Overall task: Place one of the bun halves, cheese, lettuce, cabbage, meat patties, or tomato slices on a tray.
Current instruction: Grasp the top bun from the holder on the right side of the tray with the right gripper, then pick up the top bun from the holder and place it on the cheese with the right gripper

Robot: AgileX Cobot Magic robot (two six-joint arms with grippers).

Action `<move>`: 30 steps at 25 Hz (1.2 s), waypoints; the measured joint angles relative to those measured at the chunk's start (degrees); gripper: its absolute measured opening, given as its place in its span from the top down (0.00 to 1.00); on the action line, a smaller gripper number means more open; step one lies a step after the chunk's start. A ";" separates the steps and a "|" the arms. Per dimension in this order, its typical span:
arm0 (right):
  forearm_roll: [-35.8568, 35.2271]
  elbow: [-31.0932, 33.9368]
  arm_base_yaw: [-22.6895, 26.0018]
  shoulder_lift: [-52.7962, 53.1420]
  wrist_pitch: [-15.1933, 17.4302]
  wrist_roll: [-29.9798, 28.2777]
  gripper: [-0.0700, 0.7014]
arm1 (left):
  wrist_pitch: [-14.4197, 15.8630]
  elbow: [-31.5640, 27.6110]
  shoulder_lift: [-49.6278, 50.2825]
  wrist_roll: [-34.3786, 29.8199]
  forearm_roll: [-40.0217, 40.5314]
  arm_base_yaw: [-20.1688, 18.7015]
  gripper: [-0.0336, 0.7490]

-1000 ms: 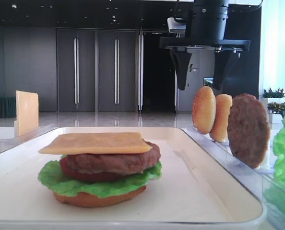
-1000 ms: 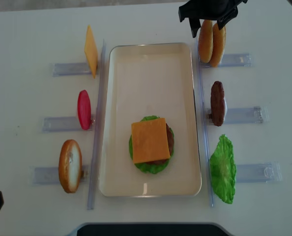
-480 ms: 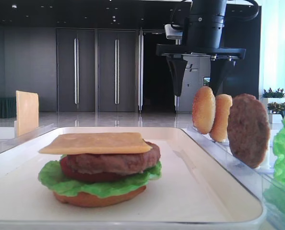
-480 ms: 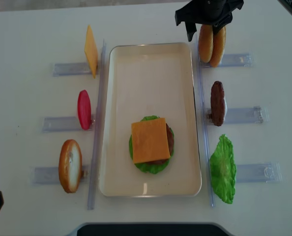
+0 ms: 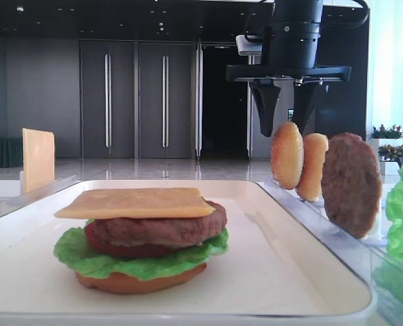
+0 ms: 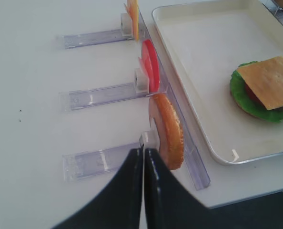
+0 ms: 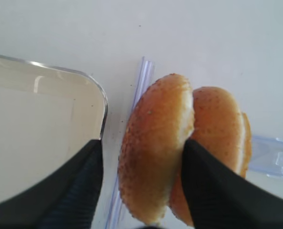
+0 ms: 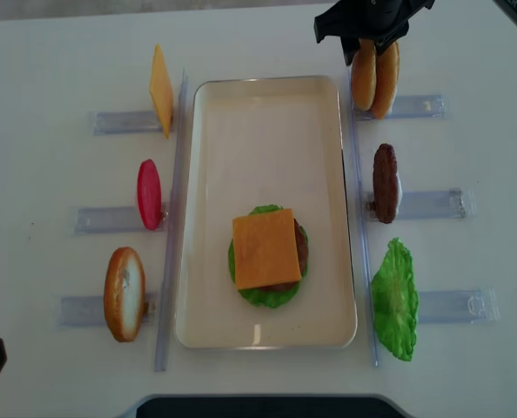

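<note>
Two bun halves stand on edge in a holder right of the tray (image 8: 267,139). The sesame-speckled bun top (image 7: 156,148) is the one nearer the tray; the second half (image 7: 217,138) leans on it. My right gripper (image 7: 141,160) straddles the bun top from above, still open. One finger sits wedged between the two halves and the other stands a small gap off the seeded side. In the front view the gripper (image 5: 288,125) hangs just over the bun top (image 5: 288,155). My left gripper (image 6: 144,152) is shut and empty beside the bun bottom (image 6: 167,131).
On the tray sits a stack (image 8: 267,252) of bun bottom, lettuce, tomato, patty and cheese. Clear holders carry a cheese slice (image 8: 161,90), a tomato slice (image 8: 149,193) and a bun bottom (image 8: 124,293) on the left. On the right stand a meat patty (image 8: 385,183) and lettuce (image 8: 393,300).
My right gripper has shifted over the bun top and its jaws have narrowed around it. The left gripper has not moved.
</note>
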State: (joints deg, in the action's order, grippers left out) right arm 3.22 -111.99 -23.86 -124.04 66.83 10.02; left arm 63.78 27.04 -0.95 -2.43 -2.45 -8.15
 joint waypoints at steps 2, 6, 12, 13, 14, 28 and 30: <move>0.08 0.00 0.00 0.00 0.00 0.00 0.45 | 0.00 0.00 0.00 0.00 0.00 0.00 0.96; 0.02 0.00 0.00 0.00 0.06 0.00 0.51 | 0.00 0.00 0.00 0.00 0.00 0.00 0.96; -0.04 0.00 0.00 0.00 0.69 0.00 0.60 | 0.00 0.00 0.00 0.00 0.00 0.00 0.96; -0.09 0.00 0.00 0.00 0.69 0.00 0.60 | 0.00 0.00 0.00 0.00 0.00 0.00 0.96; -0.09 0.00 0.00 0.00 0.69 0.00 0.60 | 0.00 0.00 0.00 0.00 0.00 0.00 0.96; -0.87 -0.46 0.00 -0.32 1.44 1.45 0.67 | 0.00 0.00 0.00 0.00 0.00 0.00 0.96; -1.34 -0.46 0.00 -0.32 1.61 1.50 0.68 | 0.00 0.00 0.00 0.00 0.00 0.00 0.96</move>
State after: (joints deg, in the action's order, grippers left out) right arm 1.88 -112.45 -23.86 -124.36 68.44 11.52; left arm 63.78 27.04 -0.95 -2.43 -2.45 -8.15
